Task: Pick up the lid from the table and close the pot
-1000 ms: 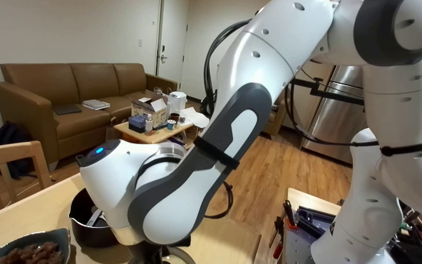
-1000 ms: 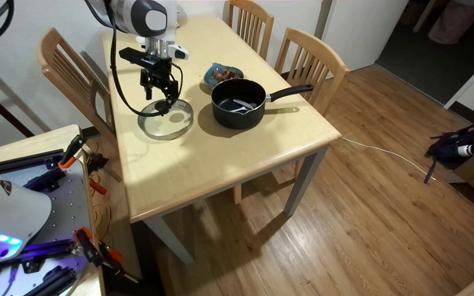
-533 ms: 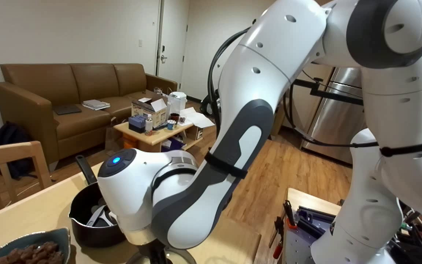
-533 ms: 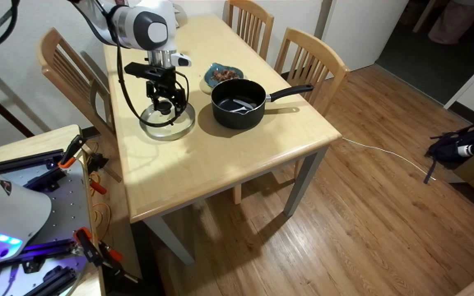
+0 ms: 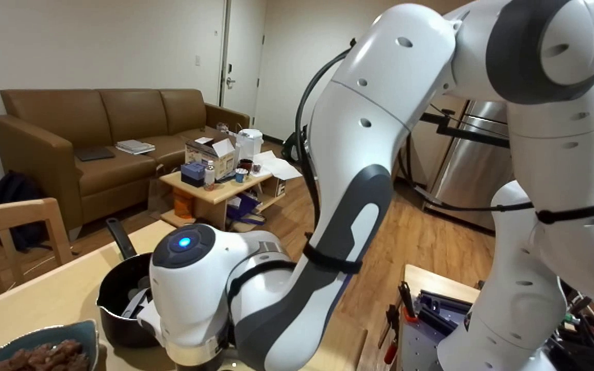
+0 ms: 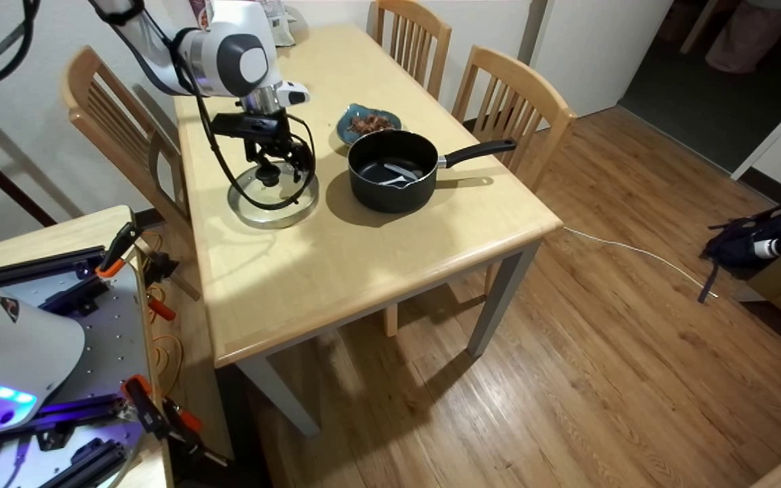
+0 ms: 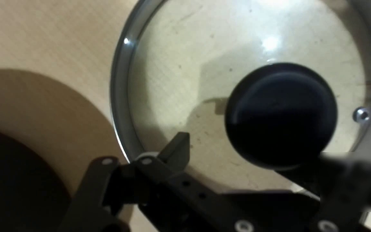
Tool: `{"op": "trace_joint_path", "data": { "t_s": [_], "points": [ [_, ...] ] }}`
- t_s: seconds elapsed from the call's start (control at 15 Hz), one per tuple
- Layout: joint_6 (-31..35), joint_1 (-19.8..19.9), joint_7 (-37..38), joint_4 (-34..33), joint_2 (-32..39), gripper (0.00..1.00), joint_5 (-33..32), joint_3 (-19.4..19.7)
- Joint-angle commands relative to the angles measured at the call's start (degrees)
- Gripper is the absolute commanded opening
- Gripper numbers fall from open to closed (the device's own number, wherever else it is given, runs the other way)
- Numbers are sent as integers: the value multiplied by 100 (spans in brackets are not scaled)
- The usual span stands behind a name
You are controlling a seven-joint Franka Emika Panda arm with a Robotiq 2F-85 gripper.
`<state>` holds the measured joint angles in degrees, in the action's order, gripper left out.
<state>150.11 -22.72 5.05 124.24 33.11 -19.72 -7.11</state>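
Observation:
The glass lid (image 6: 248, 215) with its metal rim lies flat on the pale wooden table (image 6: 336, 271). My gripper (image 6: 281, 175) is low over it, and the lid's dark knob (image 6: 268, 175) shows between the fingers. From the wrist, the gripper (image 7: 253, 149) has a wide gap: one finger (image 7: 177, 153) stands well apart from the knob (image 7: 279, 106), while the blurred finger on the right is close to the knob's edge; contact there cannot be told. Beside the lid is the uncovered black pot (image 6: 390, 193), its handle (image 6: 478, 150) pointing away. The gripper is below the bottom edge of an exterior view.
Utensils (image 6: 401, 174) lie inside the pot. Behind the pot sits a blue dish (image 6: 346, 132) of brown food. A black cable (image 6: 228, 173) loops down in front of the gripper. Wooden chairs (image 6: 519, 88) line the table's long sides.
My arm has come lower and shifted a little, bringing the gripper down around the lid's knob. The pot and dish have stayed in place.

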Motion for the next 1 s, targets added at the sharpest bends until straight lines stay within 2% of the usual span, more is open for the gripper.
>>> {"op": "trace_joint_path", "data": {
  "t_s": [0.0,0.07,0.13,0.2,0.33,0.47,0.73,0.93],
  "points": [
    [1016,-177,190,259,470,41,-14,48],
    [1209,-230,281,314,591,85,98,58],
    [1414,-277,303,364,625,81,117,76],
    [1589,-361,397,420,680,82,111,134],
    [1893,-527,537,495,769,94,112,256],
    [2148,-741,692,578,824,100,137,408],
    [2352,-1129,885,655,833,100,288,630],
    [2225,-1454,1064,681,768,100,473,728]
  ]
}}
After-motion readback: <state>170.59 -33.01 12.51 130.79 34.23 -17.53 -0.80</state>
